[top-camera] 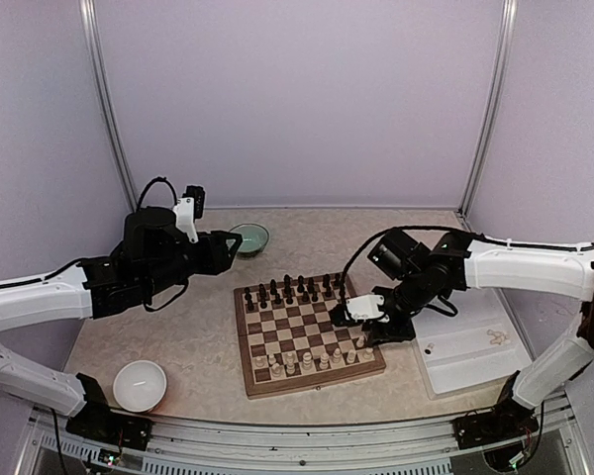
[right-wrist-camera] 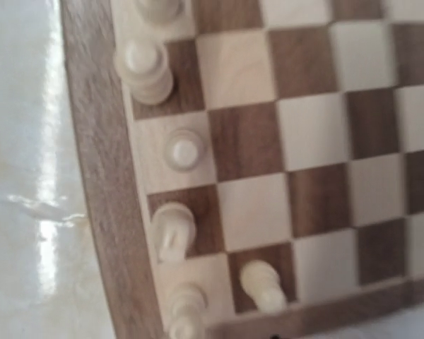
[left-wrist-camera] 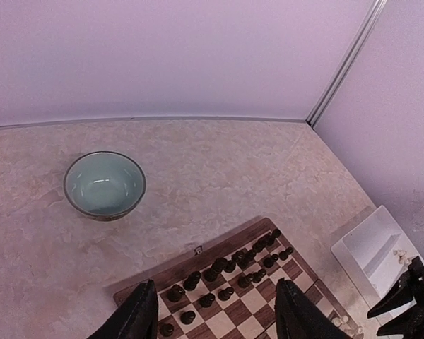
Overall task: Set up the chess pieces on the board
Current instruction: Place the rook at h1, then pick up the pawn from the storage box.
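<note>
The board (top-camera: pixel 247 297) lies in the middle of the table. Dark chessmen (top-camera: pixel 287 290) fill its far rows and cream chess pieces (top-camera: pixel 307 361) stand along its near rows. My right gripper (top-camera: pixel 366 332) hangs low over the board's near right corner, close above the cream pieces. The right wrist view shows several cream pieces (right-wrist-camera: pixel 173 226) upright along the board's border (right-wrist-camera: pixel 92 176); its fingers do not show there. My left gripper (left-wrist-camera: pixel 217 314) is open and empty, held high over the board's far left edge (left-wrist-camera: pixel 219 244), with the dark chessmen (left-wrist-camera: pixel 226 272) below.
A teal bowl (top-camera: pixel 249 237) stands behind the board, also in the left wrist view (left-wrist-camera: pixel 104 185). A white bowl (top-camera: pixel 140 384) sits at the near left. A white tray (top-camera: pixel 470 346) lies right of the board with a few cream pieces (top-camera: pixel 495 336) in it.
</note>
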